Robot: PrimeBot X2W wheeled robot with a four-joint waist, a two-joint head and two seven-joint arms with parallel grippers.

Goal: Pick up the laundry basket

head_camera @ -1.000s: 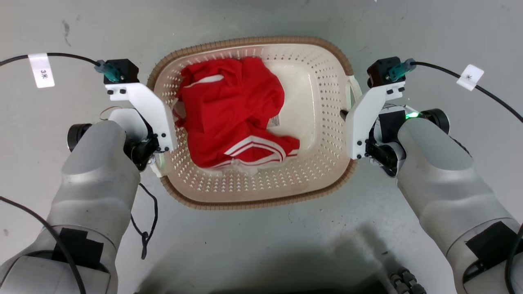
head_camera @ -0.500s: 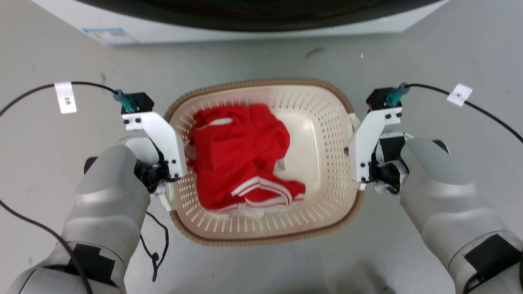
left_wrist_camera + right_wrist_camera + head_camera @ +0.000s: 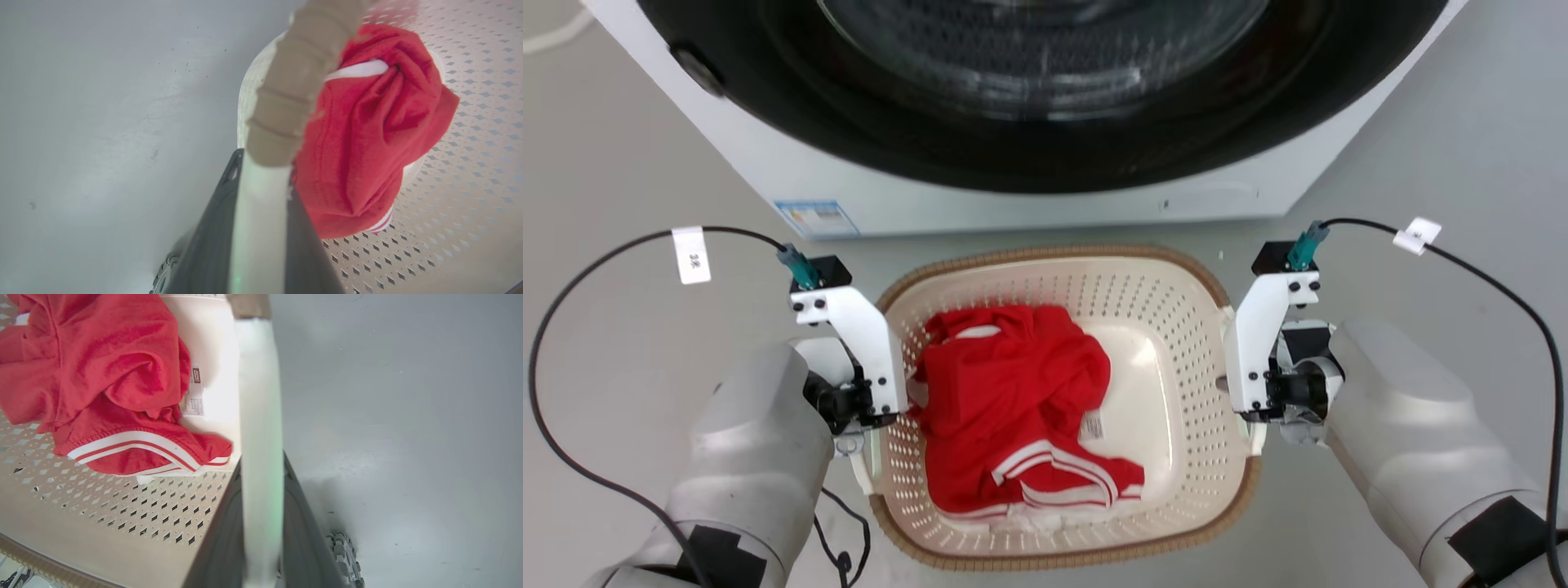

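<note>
Left gripper [image 3: 261, 171]: both dark fingers are clamped on the white left handle [image 3: 258, 228], and the bar runs up between them to the brown rim. Right gripper [image 3: 261, 473]: likewise pinched shut on the right handle [image 3: 260, 396].

The laundry basket [image 3: 1176, 343] sits between the two arms, just in front of the washer [image 3: 1045, 204]. A red shirt [image 3: 1013, 392] is heaped toward its left half (a light load, but off-centre). The base is clear of the grey floor [image 3: 1437, 147].

To lift well:
- Raise both wrists at one rate so the rim rides level.
- Squeeze firmly, since the smooth handles could slide along the fingers.
- Avoid pulling outward, which would likely flex the thin plastic.
- Mind the washer front close ahead.
</note>
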